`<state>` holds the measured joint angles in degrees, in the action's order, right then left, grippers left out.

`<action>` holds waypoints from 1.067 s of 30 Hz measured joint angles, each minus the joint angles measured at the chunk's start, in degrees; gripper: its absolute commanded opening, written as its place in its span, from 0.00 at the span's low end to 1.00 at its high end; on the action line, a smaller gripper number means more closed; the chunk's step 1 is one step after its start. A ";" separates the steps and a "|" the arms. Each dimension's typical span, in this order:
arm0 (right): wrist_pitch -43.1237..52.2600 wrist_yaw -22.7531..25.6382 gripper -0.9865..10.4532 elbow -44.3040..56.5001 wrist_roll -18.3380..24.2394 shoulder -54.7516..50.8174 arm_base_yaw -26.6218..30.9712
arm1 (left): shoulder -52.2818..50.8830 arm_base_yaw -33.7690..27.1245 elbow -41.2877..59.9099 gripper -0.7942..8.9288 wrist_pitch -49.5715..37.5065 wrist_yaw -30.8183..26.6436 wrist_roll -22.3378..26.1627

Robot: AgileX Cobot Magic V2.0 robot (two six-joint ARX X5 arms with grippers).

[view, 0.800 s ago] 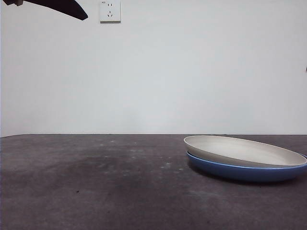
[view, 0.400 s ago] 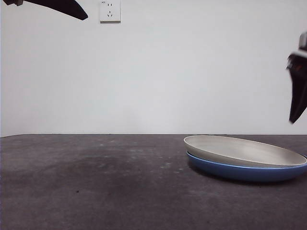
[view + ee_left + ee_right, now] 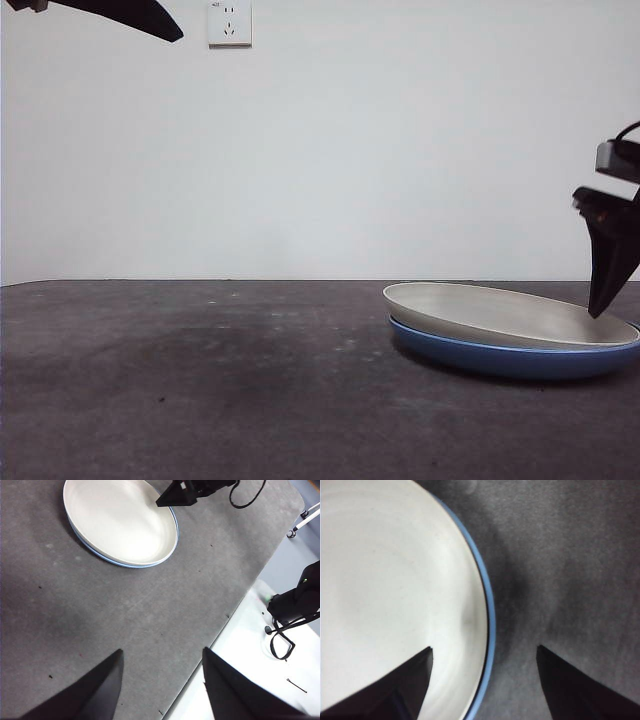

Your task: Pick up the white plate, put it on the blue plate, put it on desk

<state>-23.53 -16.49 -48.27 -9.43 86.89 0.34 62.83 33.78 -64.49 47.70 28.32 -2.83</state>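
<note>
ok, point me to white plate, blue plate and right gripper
white plate (image 3: pixel 505 312): front view, inner surface.
blue plate (image 3: pixel 500 358): front view, outer wall under the white rim.
right gripper (image 3: pixel 482 655): right wrist view, gap between its open jaws, astride both rims.

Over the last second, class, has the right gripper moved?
Yes. The right gripper entered from the side edge and came down toward the white plate, jaws open astride its rim.

The white plate (image 3: pixel 510 313) lay nested on the blue plate (image 3: pixel 515 358) on the desk (image 3: pixel 200 380). Beside the stack, away from the right gripper (image 3: pixel 600 290), the desk lay bare and offered free passage. That gripper, jaws spread, straddled the stack's rim, one jaw over the white plate, one outside.
</note>
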 measured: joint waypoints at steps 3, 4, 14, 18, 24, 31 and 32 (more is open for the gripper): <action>0.85 0.00 0.31 0.00 0.00 1.40 -0.02 | 0.00 0.00 0.00 0.34 -0.02 0.00 0.00; 0.96 0.02 0.31 0.00 0.00 1.79 -0.02 | 0.00 0.00 0.00 0.34 -0.02 0.02 0.00; 2.08 0.04 0.18 0.00 0.00 2.51 -0.02 | 0.00 0.00 0.00 0.34 -0.02 0.00 -0.02; 2.08 0.04 0.15 0.00 0.00 2.51 -0.02 | 0.00 0.00 0.00 0.34 0.00 0.00 -0.02; 2.12 0.02 0.11 0.00 0.00 2.51 -0.02 | 0.00 0.00 0.00 0.34 -0.02 0.00 -0.02; 2.58 -0.26 0.10 0.00 -0.76 2.51 -0.02 | 0.00 0.00 0.00 0.34 0.00 0.00 -0.02; 2.64 -0.26 0.10 0.00 -0.92 2.51 -0.02 | 0.00 0.00 0.00 0.34 0.00 0.02 -0.02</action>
<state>-20.88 -16.75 -48.27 -10.35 89.41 0.32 62.83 33.78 -64.49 47.70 28.34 -2.85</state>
